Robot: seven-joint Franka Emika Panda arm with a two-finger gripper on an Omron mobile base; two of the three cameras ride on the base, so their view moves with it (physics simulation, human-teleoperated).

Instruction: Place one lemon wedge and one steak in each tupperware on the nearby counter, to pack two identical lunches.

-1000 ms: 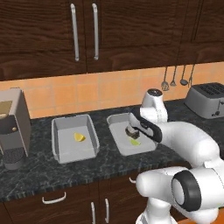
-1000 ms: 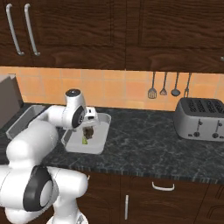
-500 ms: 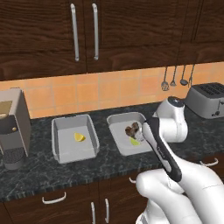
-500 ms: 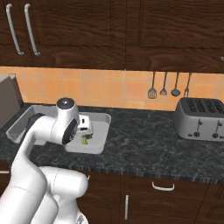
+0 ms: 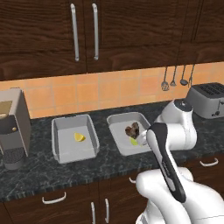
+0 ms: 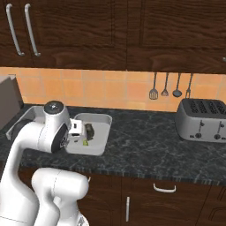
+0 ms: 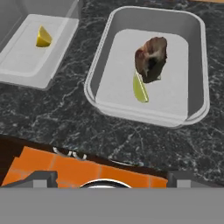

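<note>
Two grey tupperware stand side by side on the black counter (image 5: 65,173). The left tupperware (image 5: 54,140) (image 7: 26,61) holds one yellow lemon wedge (image 5: 79,137) (image 7: 43,37). In the right tupperware (image 5: 114,131) (image 7: 197,65) (image 6: 99,128) a brown steak (image 5: 132,130) (image 7: 151,59) (image 6: 89,130) lies beside a greenish lemon wedge (image 5: 133,141) (image 7: 140,89). My gripper (image 7: 111,179) hangs open and empty above the counter's front edge, looking down at the right tupperware from its near side.
A coffee machine (image 5: 13,127) stands at the counter's left end and a silver toaster (image 5: 208,99) (image 6: 203,119) at the right. Utensils (image 6: 165,86) hang on the orange tiled wall. Dark cabinets sit above, drawers with silver handles (image 5: 54,199) below.
My hand has pulled back from over the right tupperware toward the counter's front edge. The steak and wedge stay lying in it. The jaws remain open.
</note>
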